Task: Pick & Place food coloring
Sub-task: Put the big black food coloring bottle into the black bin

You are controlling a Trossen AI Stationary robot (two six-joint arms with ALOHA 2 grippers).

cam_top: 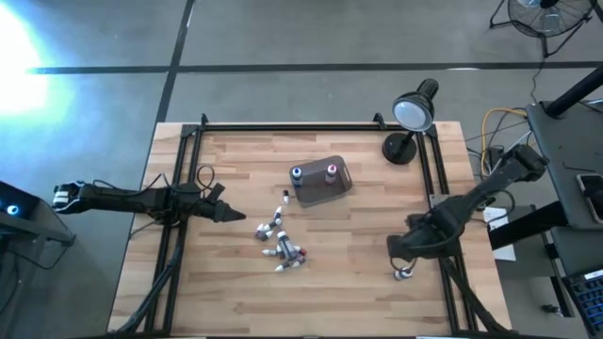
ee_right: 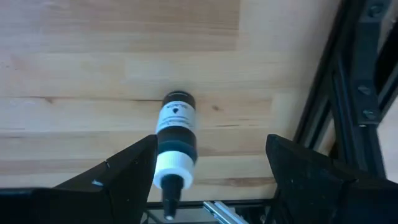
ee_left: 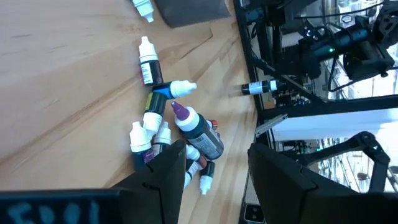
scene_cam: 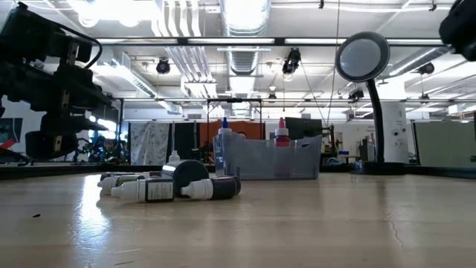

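Several food coloring bottles (cam_top: 283,247) lie on their sides in a loose heap at the middle of the wooden table, also seen in the left wrist view (ee_left: 168,134) and the low view (scene_cam: 175,187). One more bottle (cam_top: 405,273), dark with a white label and cap, lies alone near the right rail (ee_right: 176,140). My right gripper (ee_right: 211,143) hangs open above it, pointing steeply down, its fingers clear of the bottle on either side. My left gripper (cam_top: 226,215) waits open at the table's left, pointing toward the heap. Two bottles stand upright in a grey tub (cam_top: 320,184).
The translucent grey tub (scene_cam: 268,158) stands behind the heap, holding a blue-capped bottle (cam_top: 297,173) and a pink-capped one (cam_top: 331,170). A black desk lamp (cam_top: 413,118) stands at the far right corner. Black frame rails (cam_top: 438,202) run along the table's left, right and far sides.
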